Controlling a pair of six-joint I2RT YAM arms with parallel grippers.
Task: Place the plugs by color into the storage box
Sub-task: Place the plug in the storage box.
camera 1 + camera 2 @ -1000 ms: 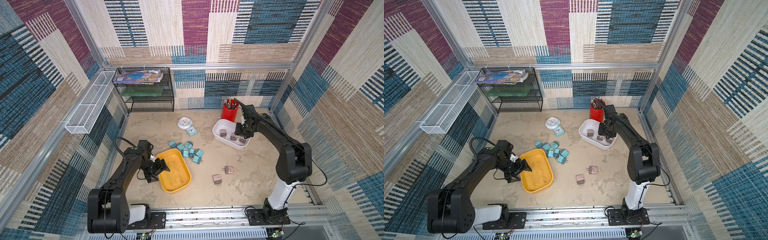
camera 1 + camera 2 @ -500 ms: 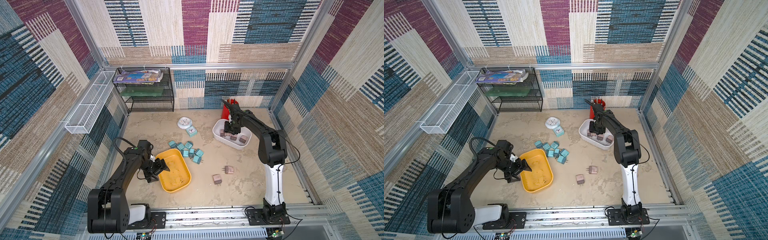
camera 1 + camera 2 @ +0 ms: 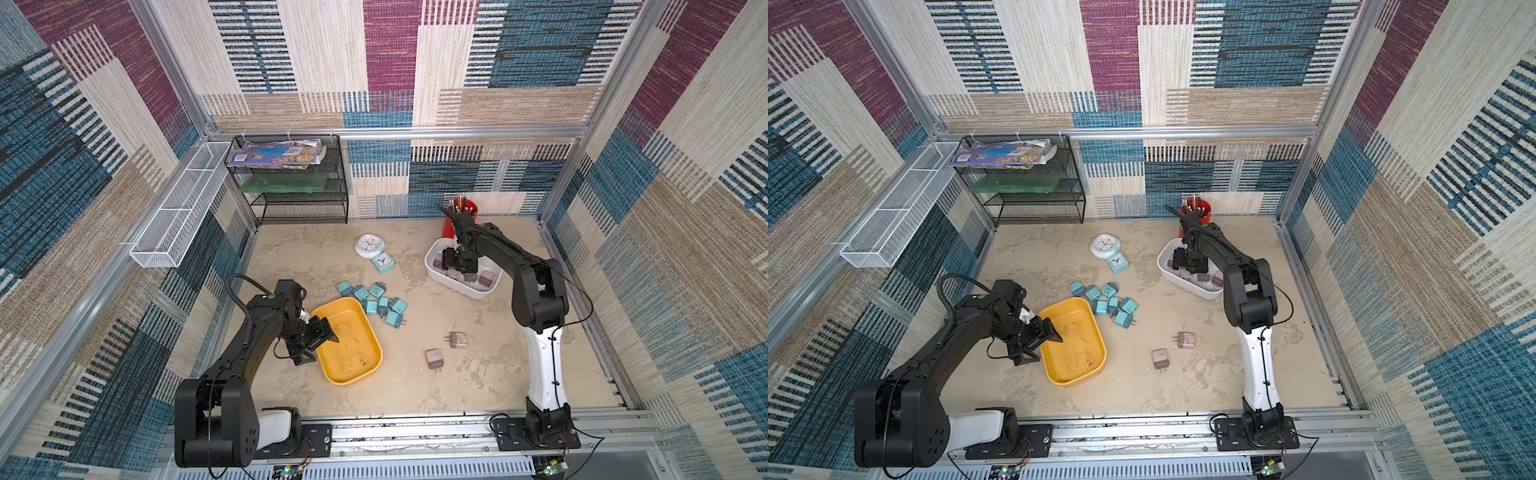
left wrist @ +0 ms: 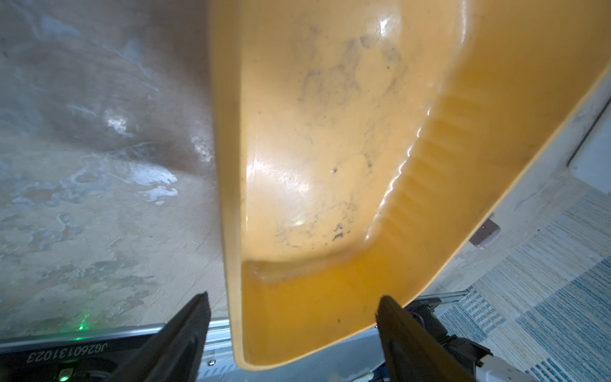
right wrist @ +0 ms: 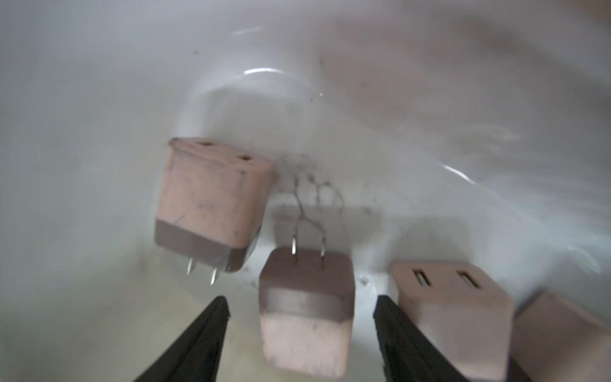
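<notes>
My right gripper [image 5: 301, 299] hangs open inside the white storage box [image 3: 469, 291], and a mauve plug [image 5: 304, 314] lies loose between its jaws with a gap on each side. More mauve plugs [image 5: 211, 198] lie around it. Two mauve plugs [image 3: 458, 340] [image 3: 434, 358] sit on the table. Several teal plugs [image 3: 376, 301] cluster beside the yellow storage box [image 3: 349, 345], which holds nothing. My left gripper [image 4: 293, 296] is open, its jaws straddling the yellow box's [image 4: 330, 165] left wall without touching it.
A white round clock [image 3: 368, 246] and a teal square clock [image 3: 382, 262] lie between the boxes. A red pen cup [image 3: 463, 208] stands right behind the white box. A black mesh shelf [image 3: 291, 187] and a white wire basket [image 3: 178, 216] line the back left.
My right gripper has opened and let go of a mauve plug in the white box, after swinging across it to its left end. The left arm has not moved.
</notes>
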